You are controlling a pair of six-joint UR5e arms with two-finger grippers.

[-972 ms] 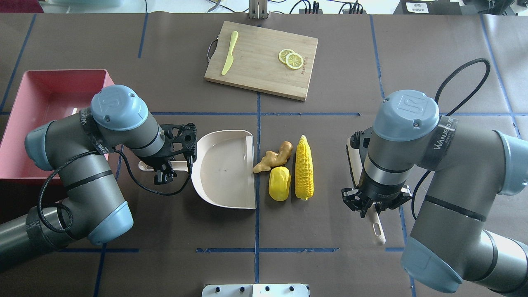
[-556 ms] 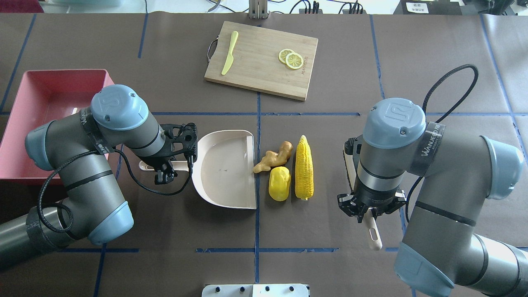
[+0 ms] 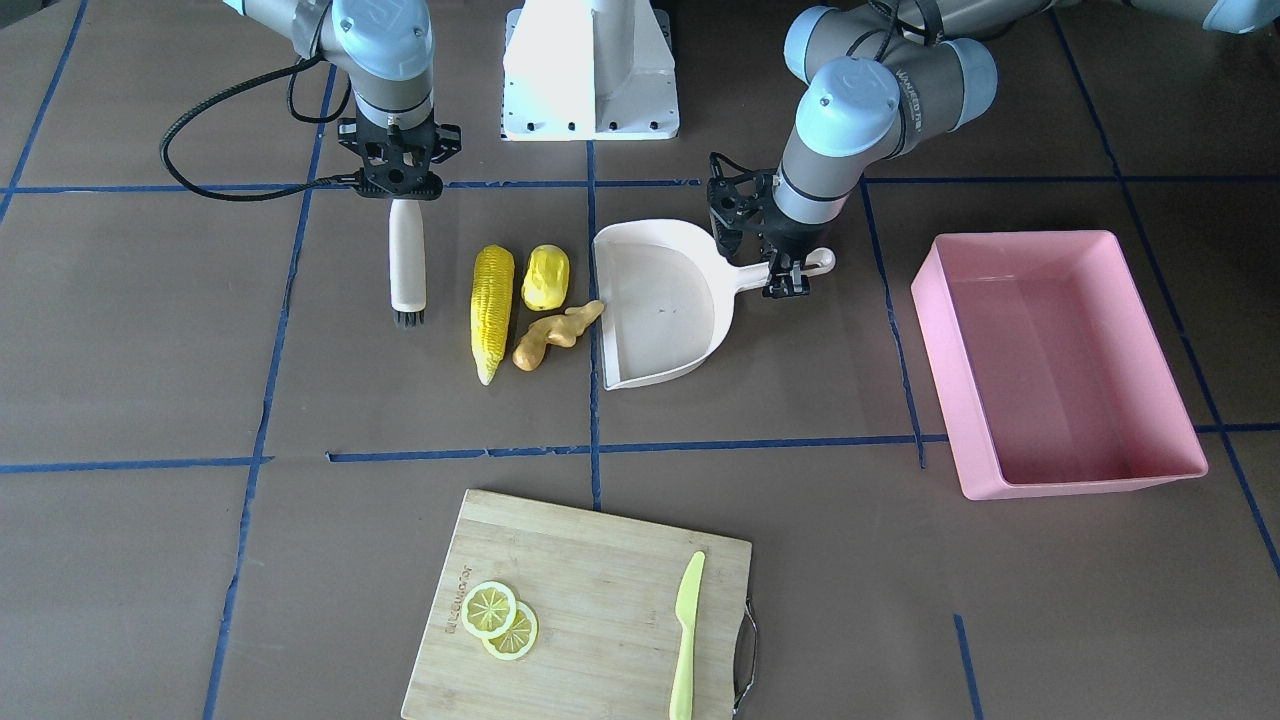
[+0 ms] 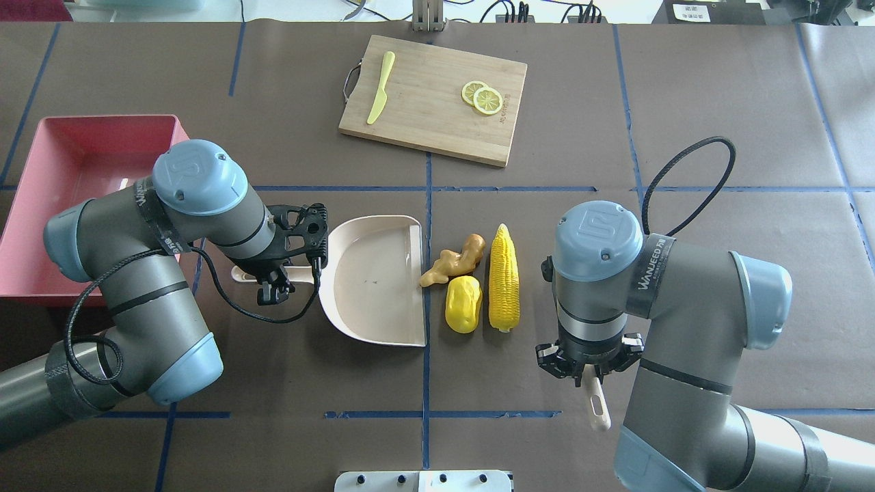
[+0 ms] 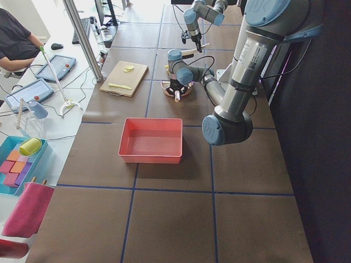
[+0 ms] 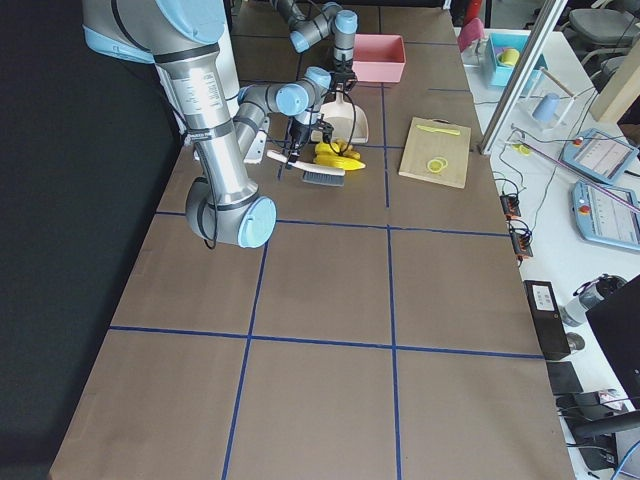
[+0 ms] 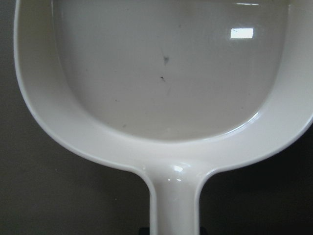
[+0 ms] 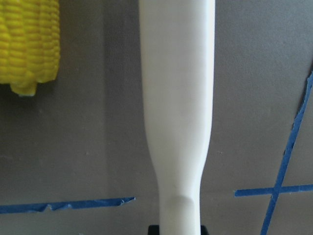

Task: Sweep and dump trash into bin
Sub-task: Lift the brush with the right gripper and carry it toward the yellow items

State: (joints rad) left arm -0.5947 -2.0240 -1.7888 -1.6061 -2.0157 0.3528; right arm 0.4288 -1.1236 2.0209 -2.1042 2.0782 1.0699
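The right gripper (image 3: 399, 192) was shut tight on the brush (image 3: 407, 262); the brush lay along the corn (image 3: 491, 312), near it but not touching; I could not tell if its bristles touched the table (image 3: 130, 330). The left gripper (image 3: 789, 272) was shut on the handle of the pan (image 3: 660, 300); the pan's open side faced the trash. The lump (image 3: 545, 277) and the ginger (image 3: 556, 335) lay between the corn and the pan; the ginger touched the pan's lip. The bin (image 3: 940, 380) stood well past the pan; none of the trash was in it.

The corn looked round and long; a push near one end might spin it past the pan's mouth; the lump might roll off sideways; the ginger might catch on the lip and shove the pan back.
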